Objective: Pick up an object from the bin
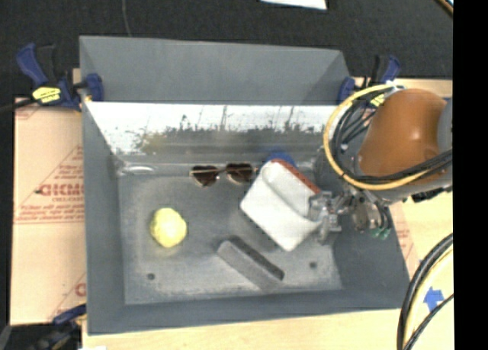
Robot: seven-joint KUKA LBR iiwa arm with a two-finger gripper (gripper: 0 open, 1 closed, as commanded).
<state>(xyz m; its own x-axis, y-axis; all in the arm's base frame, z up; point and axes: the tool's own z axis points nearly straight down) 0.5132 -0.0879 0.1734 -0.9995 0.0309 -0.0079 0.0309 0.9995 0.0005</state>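
My gripper (326, 217) is low at the right side of the bin, against the right edge of a white box-like thing (276, 205). That white thing lies tilted in the bin's middle right, with an orange and blue edge showing at its far side. I cannot make out whether it touches the thing or merely stands beside it. A dark grey flat bar (250, 259) lies slantwise on the floor just in front of the white thing.
A pair of sunglasses (223, 175) with brown lenses lies along the back wall. A yellow ball (168, 228) rests on the floor at the left. The arm with its orange cover and cables hangs over the bin's right rim.
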